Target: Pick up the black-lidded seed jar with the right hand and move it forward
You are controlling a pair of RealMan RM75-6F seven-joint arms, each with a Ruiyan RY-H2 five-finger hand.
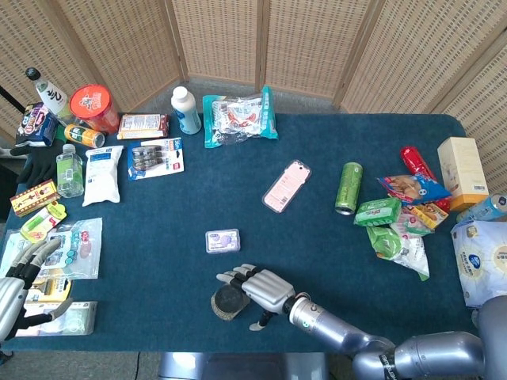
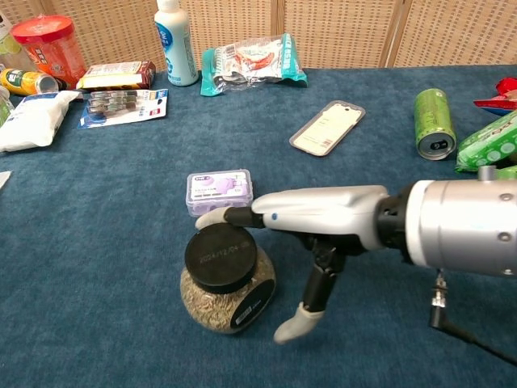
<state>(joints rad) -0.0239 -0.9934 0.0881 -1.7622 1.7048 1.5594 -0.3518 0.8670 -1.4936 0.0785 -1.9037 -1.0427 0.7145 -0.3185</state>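
Fingers (image 2: 216,217) of the right hand (image 2: 323,220) are stretched over the black lid of the seed jar (image 2: 227,279), thumb apart beside it; no closed grip is seen. The jar is slightly tilted on the desk (image 2: 97,242), near the front edge. Lifting and moving forward are judged not yet done.

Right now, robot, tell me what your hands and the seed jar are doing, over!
Right hand open, fingers over the seed jar lid, no grip yet. Jar tilted. Left hand open, idle at table edge. Purple box sits just ahead of the jar.
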